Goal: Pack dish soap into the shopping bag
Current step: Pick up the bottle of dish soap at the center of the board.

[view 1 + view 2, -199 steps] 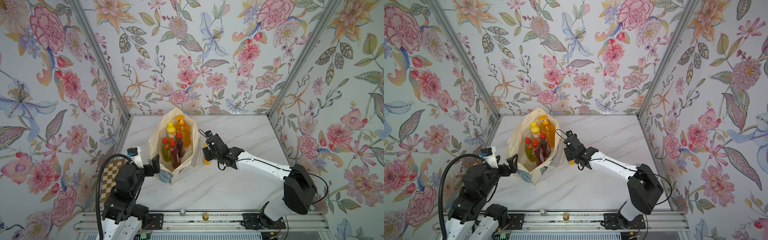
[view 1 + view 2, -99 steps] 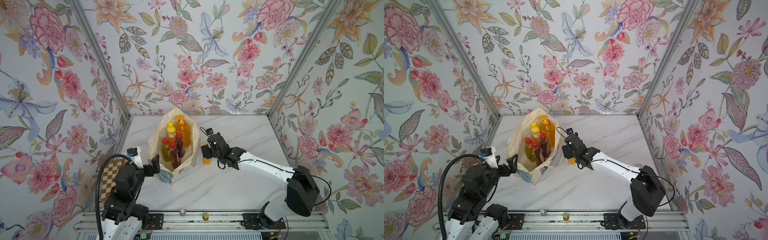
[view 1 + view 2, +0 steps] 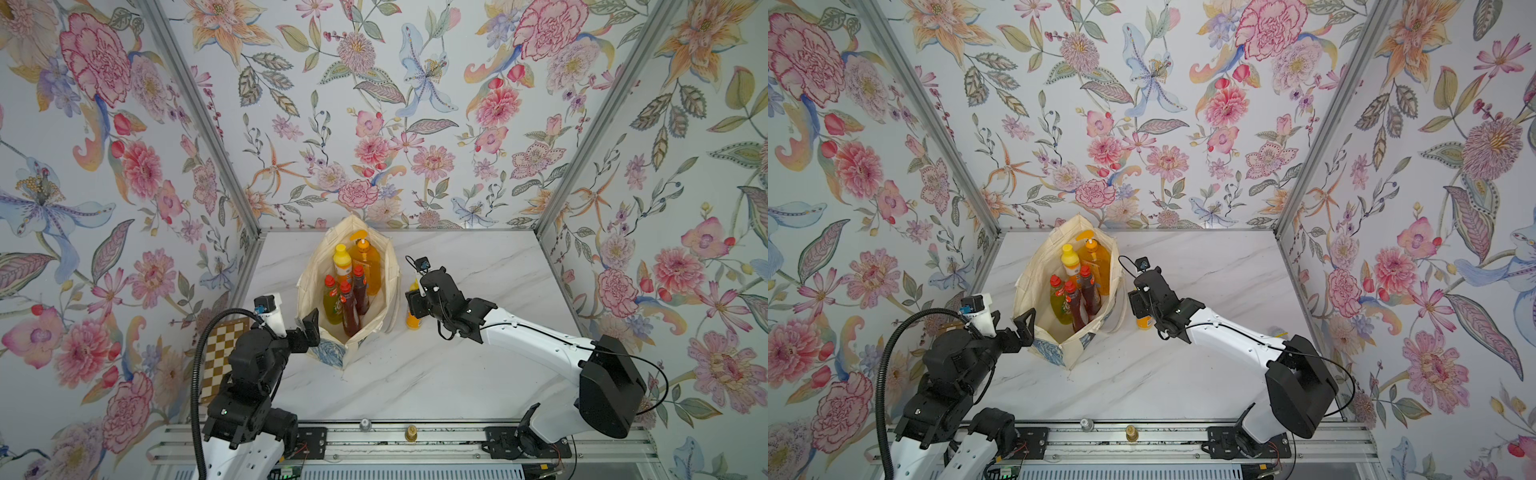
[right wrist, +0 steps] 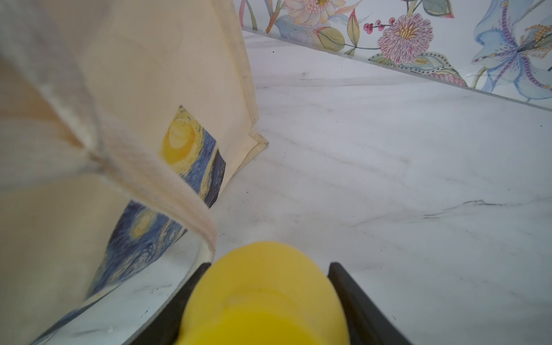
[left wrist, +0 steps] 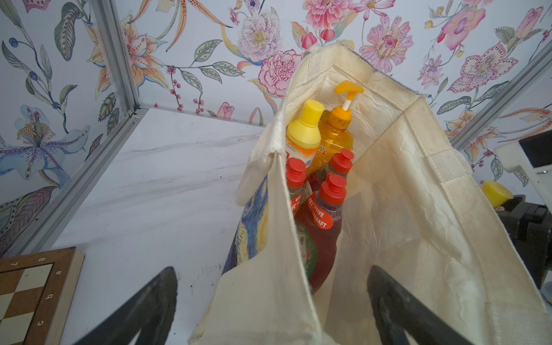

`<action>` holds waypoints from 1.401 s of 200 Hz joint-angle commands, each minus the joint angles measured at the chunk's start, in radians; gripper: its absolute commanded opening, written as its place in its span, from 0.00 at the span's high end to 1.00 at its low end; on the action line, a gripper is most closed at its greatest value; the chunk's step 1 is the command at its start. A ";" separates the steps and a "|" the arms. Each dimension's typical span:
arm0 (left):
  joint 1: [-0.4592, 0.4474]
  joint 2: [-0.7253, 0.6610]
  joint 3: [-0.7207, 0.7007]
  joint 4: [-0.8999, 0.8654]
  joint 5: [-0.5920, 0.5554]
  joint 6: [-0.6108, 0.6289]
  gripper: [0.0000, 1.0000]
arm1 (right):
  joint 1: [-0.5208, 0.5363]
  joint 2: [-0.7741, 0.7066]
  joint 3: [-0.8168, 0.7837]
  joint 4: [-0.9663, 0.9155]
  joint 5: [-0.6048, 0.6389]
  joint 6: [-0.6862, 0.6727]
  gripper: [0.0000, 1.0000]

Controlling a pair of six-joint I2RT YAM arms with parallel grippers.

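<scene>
- The orange plastic dish-soap bottle with a yellow cap (image 3: 412,322) stands on the white marble table (image 3: 478,374). In both top views it is just beside the cream canvas shopping bag with the blue swirl print (image 3: 312,274), at the bag's 3 o'clock.
- Its long axis is upright, cap up.
- The right gripper (image 4: 268,264) sits over the cap, its black fingers (image 4: 191,286) pressed on opposite sides at a middling spread. The base looks to be resting on the table.
- Handling, as a judgement: filled, it is likely heavy for its size, and smooth. The cap is stiff enough to pinch, while the body would give.
- Held by the cap alone it may swing or slip. The neck under the cap offers a ledge.
- The bag's soft cream handle (image 4: 167,194) hangs just beside the cap and could snag.
- The left gripper (image 5: 271,270), at the bag's 8 o'clock, is spread fully and holds nothing. It straddles the near rim.
- Five other bottles (image 3: 353,286) stand upright inside the bag. There is free room toward 5 o'clock.
</scene>
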 commanded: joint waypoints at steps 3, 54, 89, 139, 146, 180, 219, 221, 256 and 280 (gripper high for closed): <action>-0.008 -0.015 0.000 0.012 -0.018 0.016 0.01 | -0.002 -0.003 -0.017 0.039 -0.010 -0.012 0.41; -0.008 -0.016 0.002 -0.008 -0.010 0.001 0.01 | -0.003 0.004 -0.030 0.075 -0.017 -0.037 0.70; -0.008 0.004 0.037 -0.049 0.032 -0.002 0.04 | -0.001 -0.034 -0.050 0.090 -0.004 -0.050 0.80; -0.008 0.027 0.066 -0.091 0.050 0.000 0.07 | 0.005 -0.115 -0.040 0.044 0.034 -0.068 0.95; -0.008 0.023 0.064 -0.087 0.046 0.000 0.08 | 0.005 -0.126 -0.037 0.033 0.040 -0.067 0.96; -0.008 0.006 0.058 -0.079 0.039 -0.010 0.13 | 0.002 -0.177 -0.023 0.003 0.069 -0.066 1.00; -0.008 -0.002 0.045 -0.071 0.039 -0.016 0.14 | 0.004 -0.219 0.043 -0.066 0.066 -0.080 1.00; -0.008 -0.002 0.045 -0.071 0.039 -0.016 0.14 | 0.004 -0.220 0.049 -0.070 0.065 -0.081 1.00; -0.009 -0.002 0.041 -0.071 0.036 -0.012 0.14 | 0.024 -0.240 0.147 -0.152 0.076 -0.108 1.00; -0.008 -0.001 0.038 -0.068 0.037 -0.010 0.14 | 0.042 -0.243 0.225 -0.213 0.087 -0.120 1.00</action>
